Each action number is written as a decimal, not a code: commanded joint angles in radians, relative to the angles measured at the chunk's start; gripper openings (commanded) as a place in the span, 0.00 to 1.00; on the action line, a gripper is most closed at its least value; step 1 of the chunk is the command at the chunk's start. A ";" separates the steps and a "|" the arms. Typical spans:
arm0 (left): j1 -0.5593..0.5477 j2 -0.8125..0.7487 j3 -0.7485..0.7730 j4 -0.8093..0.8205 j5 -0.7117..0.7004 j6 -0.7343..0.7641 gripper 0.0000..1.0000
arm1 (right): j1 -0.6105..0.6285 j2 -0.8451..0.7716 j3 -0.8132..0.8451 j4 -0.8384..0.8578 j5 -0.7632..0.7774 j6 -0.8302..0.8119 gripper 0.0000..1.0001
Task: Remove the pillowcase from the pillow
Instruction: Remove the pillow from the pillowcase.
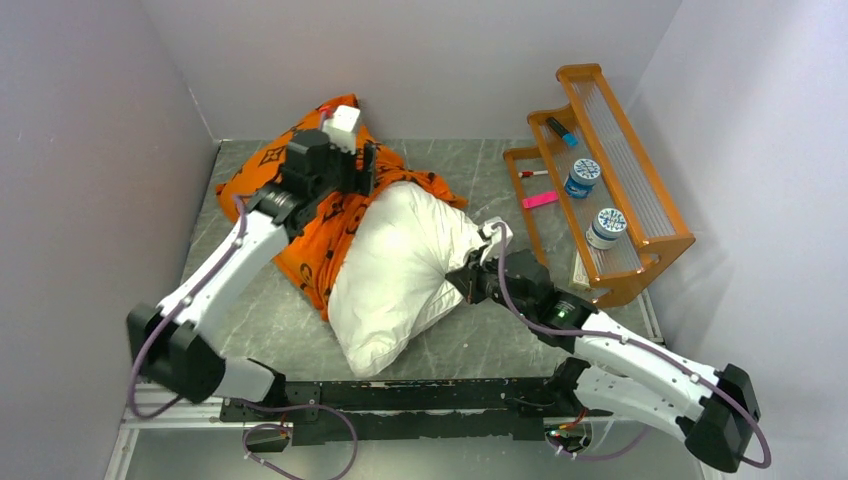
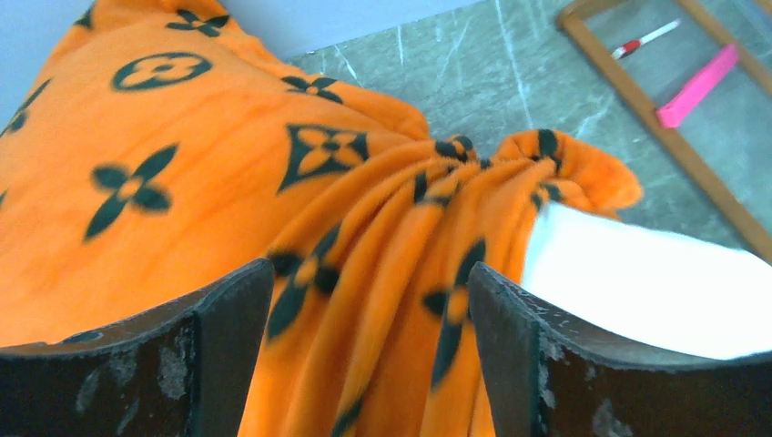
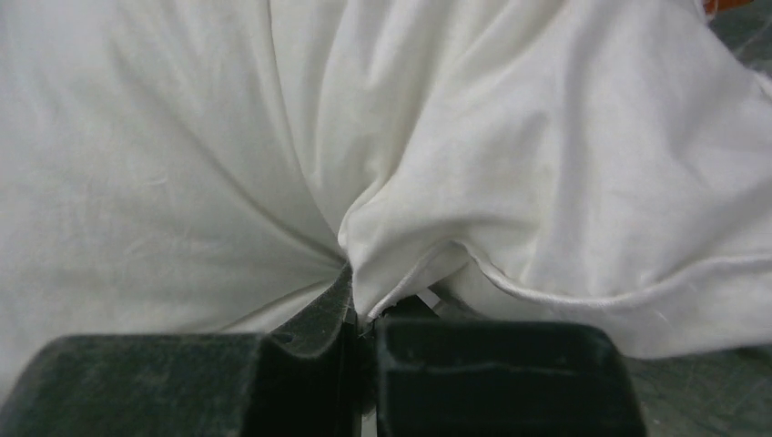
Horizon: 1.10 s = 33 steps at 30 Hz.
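On the table (image 1: 470, 350), right gripper (image 3: 362, 314) pinches the pillow (image 3: 182, 137), left gripper (image 2: 364, 284) gapes wide over the pillowcase (image 2: 182, 209).

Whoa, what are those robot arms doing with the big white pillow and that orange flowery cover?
They are taking the orange pillowcase off the white pillow. The right arm's fingers are pinched shut on a fold of the pillow, holding it. The left arm's fingers stand open around the bunched-up pillowcase, not squeezing it. About half of the pillow is already bare; the rest still looks tucked inside the cover.
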State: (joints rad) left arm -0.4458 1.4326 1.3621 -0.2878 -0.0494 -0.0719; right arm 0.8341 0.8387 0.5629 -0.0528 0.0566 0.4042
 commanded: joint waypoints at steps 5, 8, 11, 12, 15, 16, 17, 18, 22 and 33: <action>0.012 -0.384 -0.262 0.025 -0.034 -0.033 0.88 | -0.018 0.206 0.143 0.175 0.190 -0.125 0.00; 0.012 -0.519 -0.359 -0.016 -0.023 -0.023 0.89 | -0.025 0.282 0.185 0.199 0.207 -0.131 0.03; 0.012 -0.644 -0.475 -0.040 -0.013 -0.032 0.92 | -0.027 0.315 0.224 0.182 0.226 -0.152 0.19; 0.012 -0.684 -0.504 -0.047 -0.016 -0.035 0.94 | -0.028 0.314 0.231 0.168 0.231 -0.157 0.24; 0.012 -0.794 -0.586 -0.073 -0.026 -0.037 0.96 | -0.027 0.281 0.242 0.115 0.241 -0.182 0.42; 0.012 -0.831 -0.612 -0.080 -0.027 -0.038 0.96 | -0.027 0.263 0.245 0.094 0.234 -0.194 0.48; 0.012 -0.866 -0.638 -0.078 -0.027 -0.043 0.96 | -0.026 0.238 0.246 0.078 0.216 -0.207 0.52; 0.012 -0.898 -0.668 -0.071 -0.026 -0.052 0.96 | -0.025 0.213 0.242 0.066 0.196 -0.218 0.55; 0.012 -1.018 -0.757 -0.023 -0.033 -0.090 0.96 | -0.015 0.102 0.244 0.001 0.116 -0.234 0.76; 0.017 -1.063 -0.777 -0.025 -0.062 -0.092 0.96 | 0.234 0.102 0.428 -0.175 0.106 -0.350 1.00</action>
State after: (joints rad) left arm -0.4351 0.3809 0.5869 -0.3557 -0.1009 -0.1368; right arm 0.9680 0.9047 0.9142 -0.1844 0.1646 0.1246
